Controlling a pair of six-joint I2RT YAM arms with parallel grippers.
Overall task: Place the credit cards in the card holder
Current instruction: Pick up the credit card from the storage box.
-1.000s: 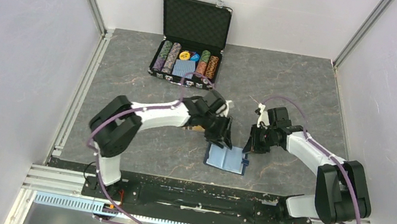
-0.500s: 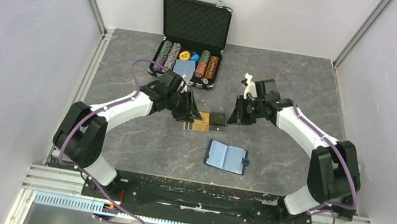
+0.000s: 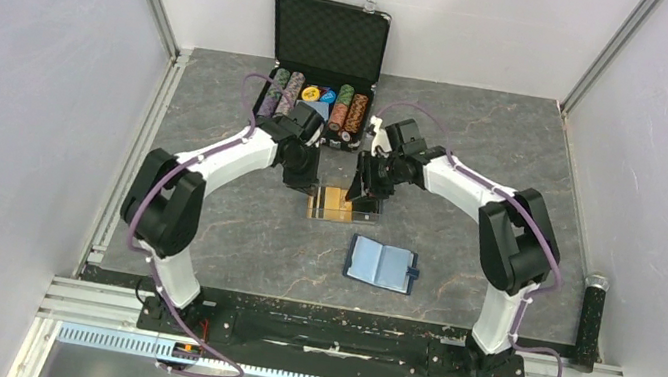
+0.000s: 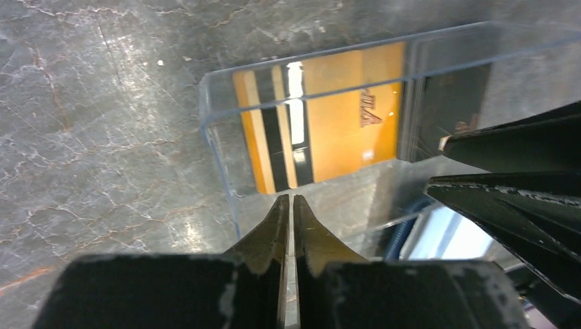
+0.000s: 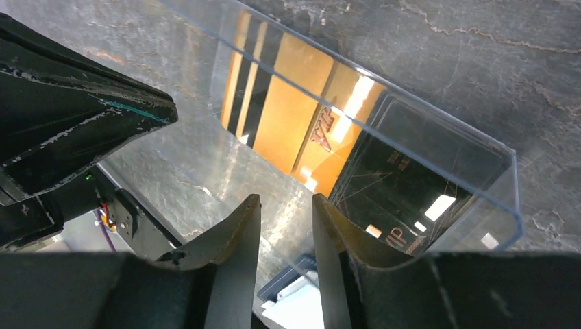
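Claws first. Left claw [image 4: 288,200]: fingers pressed together to a hairline slit, nothing between them, tips poised over the near wall of a clear plastic tray [image 4: 205,110]. Right claw [image 5: 284,205]: parted by a narrow gap, gripping nothing, hanging over the same tray from the opposite side. Neither touches a card, as far as the wrist views show.

Inside the tray: a gold-orange plastic card [image 4: 329,130] with dark stripes along one end lies flat. A glossy dark grey card [image 5: 404,185] lies beside it, seeming to overlap its edge. Whether more cards lie beneath, cannot tell.

Outward: the navy-blue folding card holder [image 3: 382,264] lies opened flat on the grey marbled desk [image 3: 517,157], lighter blue pockets up, snap tab at its right edge. It is nearer the arm bases than the tray and apart from both claws. No card shows in its pockets from above, though the view is small.

Behind the tray: an open black chip briefcase [image 3: 326,41] with rows of poker chips.

Judgement: task barely begun. No card lifted, none stowed. Every visible card has yet to be picked out, carried over and slid into a pocket. Thin, glossy cards lying flat inside low clear walls look awkward to pinch.
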